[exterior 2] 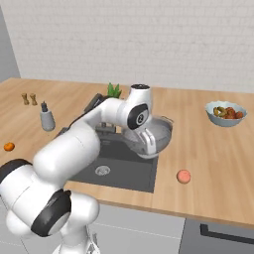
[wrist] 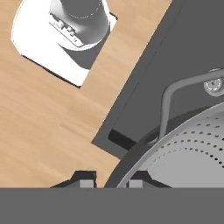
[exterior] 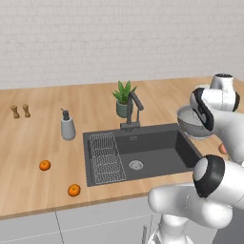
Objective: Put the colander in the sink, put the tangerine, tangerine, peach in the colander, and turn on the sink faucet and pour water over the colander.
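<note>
My gripper [exterior 2: 148,145] is shut on the rim of the silver perforated colander [exterior 2: 158,133], which hangs tilted above the right edge of the dark sink [exterior: 157,145]. In the hand view the colander rim [wrist: 175,148] runs between my fingertips [wrist: 87,179], with the sink [wrist: 192,48] below. Two bright orange tangerines [exterior: 45,165] [exterior: 74,190] lie on the counter left of the sink. The pinkish peach [exterior 2: 184,176] rests on the counter right of the sink. The dark faucet [exterior: 133,109] stands behind the basin. Water is out of view.
A wire rack [exterior: 106,157] lies in the sink's left part. A grey soap dispenser [exterior: 68,126], a potted plant [exterior: 124,97] and two small shakers [exterior: 21,111] stand behind and left. A pale fruit bowl [exterior 2: 225,113] sits far right.
</note>
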